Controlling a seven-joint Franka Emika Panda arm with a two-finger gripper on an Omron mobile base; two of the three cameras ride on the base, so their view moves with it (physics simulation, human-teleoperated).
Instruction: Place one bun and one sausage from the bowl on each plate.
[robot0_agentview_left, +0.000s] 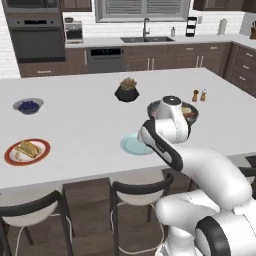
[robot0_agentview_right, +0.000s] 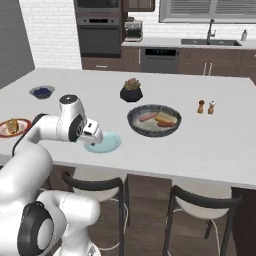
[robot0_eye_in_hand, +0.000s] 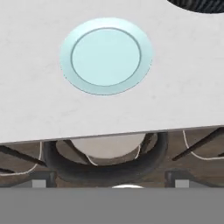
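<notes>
The fingers (robot0_agentview_right: 96, 136) stand wide open and empty above the bare teal plate (robot0_eye_in_hand: 106, 56). Beyond it, the bowl (robot0_agentview_right: 153, 120) holds a bun and sausage; the orange-rimmed plate (robot0_agentview_left: 27, 151), well aside, carries food.

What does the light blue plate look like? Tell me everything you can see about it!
The pale teal-blue plate is round and flat, with a broad rim around a slightly sunken middle, marked by a thin darker ring. It looks smooth and a little glossy, like glazed ceramic. Nothing lies on it: no bun and no sausage. It sits level on the white counter, near the edge by the stools, and nothing else touches it. The dark bowl with a sausage and a bun stands close by on the same counter.
</notes>
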